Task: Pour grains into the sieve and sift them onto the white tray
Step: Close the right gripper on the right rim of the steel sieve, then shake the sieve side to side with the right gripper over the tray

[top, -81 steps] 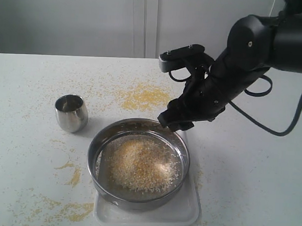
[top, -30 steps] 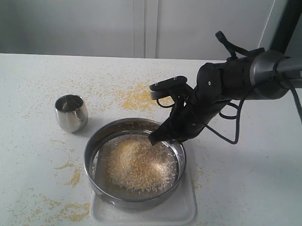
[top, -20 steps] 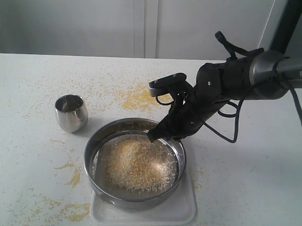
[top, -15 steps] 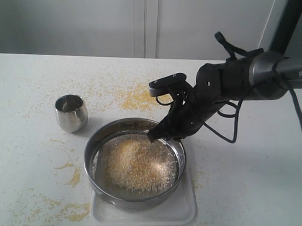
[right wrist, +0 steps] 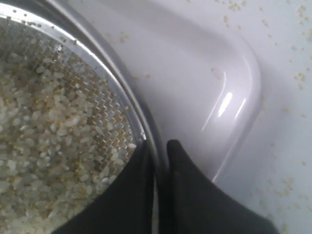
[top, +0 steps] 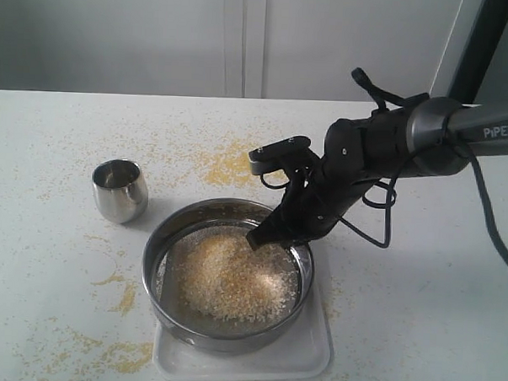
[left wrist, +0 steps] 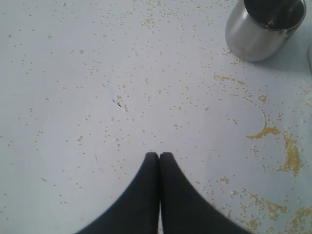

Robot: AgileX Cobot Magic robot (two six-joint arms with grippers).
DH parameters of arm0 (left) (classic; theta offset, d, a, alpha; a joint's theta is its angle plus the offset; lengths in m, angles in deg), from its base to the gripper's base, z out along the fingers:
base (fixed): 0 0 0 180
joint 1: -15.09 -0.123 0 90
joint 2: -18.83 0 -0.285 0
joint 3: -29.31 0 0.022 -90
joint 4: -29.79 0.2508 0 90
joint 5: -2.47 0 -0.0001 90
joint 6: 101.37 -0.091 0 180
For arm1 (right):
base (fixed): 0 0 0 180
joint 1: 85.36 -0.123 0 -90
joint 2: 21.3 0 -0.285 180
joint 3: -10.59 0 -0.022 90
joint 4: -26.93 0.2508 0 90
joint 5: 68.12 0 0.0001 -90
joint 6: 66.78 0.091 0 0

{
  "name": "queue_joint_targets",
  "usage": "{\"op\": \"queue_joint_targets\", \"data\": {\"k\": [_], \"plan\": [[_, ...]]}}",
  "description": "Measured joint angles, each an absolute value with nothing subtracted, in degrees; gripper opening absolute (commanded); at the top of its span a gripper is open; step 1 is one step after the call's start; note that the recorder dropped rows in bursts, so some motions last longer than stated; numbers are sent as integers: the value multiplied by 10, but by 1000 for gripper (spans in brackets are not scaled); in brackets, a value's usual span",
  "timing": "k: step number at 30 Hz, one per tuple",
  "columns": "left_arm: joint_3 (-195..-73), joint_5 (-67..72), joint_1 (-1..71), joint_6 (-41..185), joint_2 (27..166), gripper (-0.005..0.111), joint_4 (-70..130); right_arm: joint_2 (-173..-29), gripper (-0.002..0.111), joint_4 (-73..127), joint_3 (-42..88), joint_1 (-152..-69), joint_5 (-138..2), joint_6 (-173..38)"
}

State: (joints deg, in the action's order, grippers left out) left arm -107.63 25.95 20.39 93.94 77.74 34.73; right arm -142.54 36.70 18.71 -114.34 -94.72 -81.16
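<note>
The sieve (top: 176, 238) rests on the white tray (top: 310, 353) near the table's front. A heap of grains (top: 229, 274) fills its mesh; in the right wrist view pale grains (right wrist: 44, 146) lie on the mesh beside the steel rim (right wrist: 122, 87), with the white tray (right wrist: 195, 92) outside it. My right gripper (top: 265, 236) (right wrist: 158, 148) is shut on the sieve's rim at its far right side, one finger inside, one outside. My left gripper (left wrist: 159, 157) is shut on nothing, over bare table; it does not show in the exterior view.
A small steel cup (top: 119, 190) (left wrist: 263, 27) stands upright on the table left of the sieve. Spilled yellow meal (top: 238, 163) lies behind the sieve, and more (top: 120, 353) lies at the front left. Scattered grains cover the tabletop.
The right arm came down from above the sieve's far rim and closed on it. The sieve and tray shifted slightly left; over the last second they barely move.
</note>
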Motion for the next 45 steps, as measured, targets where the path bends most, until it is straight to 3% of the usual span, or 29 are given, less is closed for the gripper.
{"op": "queue_joint_targets", "data": {"k": [14, 30, 45], "plan": [[-1076, 260, 204, 939, 777, 1, 347, -1420, 0, 371, 186, -1144, -951, -812], [-1076, 260, 204, 939, 777, 1, 347, -1387, 0, 404, 154, -1115, -1079, -875], [-1076, 260, 204, 939, 777, 1, 347, -1380, 0, 392, 126, -1093, -1069, -853]]}}
